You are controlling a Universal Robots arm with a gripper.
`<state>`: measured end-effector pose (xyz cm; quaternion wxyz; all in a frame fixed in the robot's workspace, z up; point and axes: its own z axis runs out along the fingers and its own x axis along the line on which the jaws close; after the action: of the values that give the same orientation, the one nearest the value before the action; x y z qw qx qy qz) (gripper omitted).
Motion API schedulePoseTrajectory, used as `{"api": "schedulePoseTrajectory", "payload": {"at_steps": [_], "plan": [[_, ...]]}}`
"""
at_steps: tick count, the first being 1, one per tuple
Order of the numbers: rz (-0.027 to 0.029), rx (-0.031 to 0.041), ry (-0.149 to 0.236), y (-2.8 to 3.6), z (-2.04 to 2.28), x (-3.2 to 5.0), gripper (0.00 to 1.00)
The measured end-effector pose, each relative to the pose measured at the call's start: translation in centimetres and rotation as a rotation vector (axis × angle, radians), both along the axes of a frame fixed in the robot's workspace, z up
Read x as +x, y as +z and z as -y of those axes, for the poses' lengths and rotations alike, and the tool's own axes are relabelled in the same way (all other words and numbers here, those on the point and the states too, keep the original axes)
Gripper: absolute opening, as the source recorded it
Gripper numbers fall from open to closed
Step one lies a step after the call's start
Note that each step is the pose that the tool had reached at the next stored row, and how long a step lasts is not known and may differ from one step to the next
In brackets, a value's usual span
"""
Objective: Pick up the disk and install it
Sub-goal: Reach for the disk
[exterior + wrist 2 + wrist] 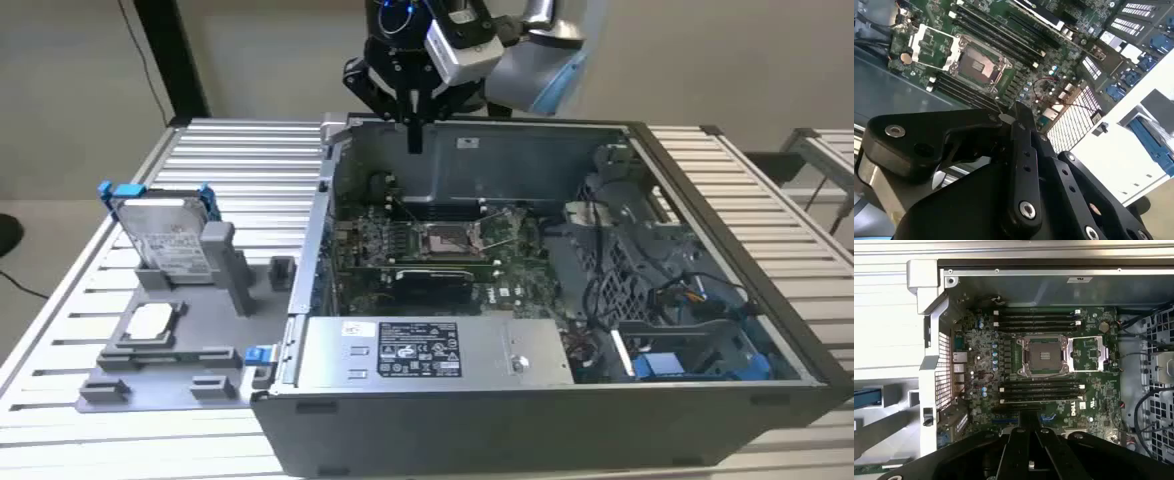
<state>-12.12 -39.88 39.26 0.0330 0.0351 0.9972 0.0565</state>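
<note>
The gripper (415, 135) is seen at the top centre of the exterior view, above the far wall of the open computer case (534, 425). Its fingers (1023, 145) are pressed together with nothing held or touched, and the motherboard (1044, 360) lies below them. The arm is cut off by the frame's upper edge, and the lower part of the disk (167, 235) is hidden behind the grey stand (200, 350). The disk is stood upright in that stand at the exterior view's left, well apart from the gripper; its silver-grey face is marked by a white label and framed by a blue carrier.
</note>
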Motion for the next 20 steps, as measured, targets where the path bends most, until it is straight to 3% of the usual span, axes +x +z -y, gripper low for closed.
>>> {"api": "schedulePoseTrajectory", "payload": {"at_steps": [16, 20], "plan": [[0.0022, 0.0035, 0.000, 0.00, -0.01, -0.03, 0.00], [0.0023, 0.0035, 0.000, 0.00, -0.26, -0.15, 0.00]]}}
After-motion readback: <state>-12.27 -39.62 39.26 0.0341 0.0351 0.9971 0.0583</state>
